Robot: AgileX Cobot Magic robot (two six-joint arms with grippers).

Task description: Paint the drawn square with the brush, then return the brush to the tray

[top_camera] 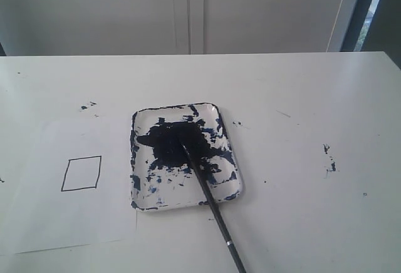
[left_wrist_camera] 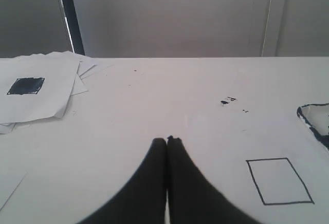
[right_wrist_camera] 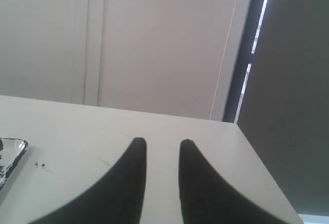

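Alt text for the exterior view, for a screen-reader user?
A black brush lies with its tip in a paint-smeared white tray on a white table, handle sticking out over the near rim. Left of the tray, a drawn square on paper is unpainted.

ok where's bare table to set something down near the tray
Widest bare patch: white table between the paint-smeared white tray and the dark paint specks on the right. Also the strip behind the tray to the far edge. Crowded: front, where the long black brush sticks out; left, the white paper sheet with the black-outlined square.
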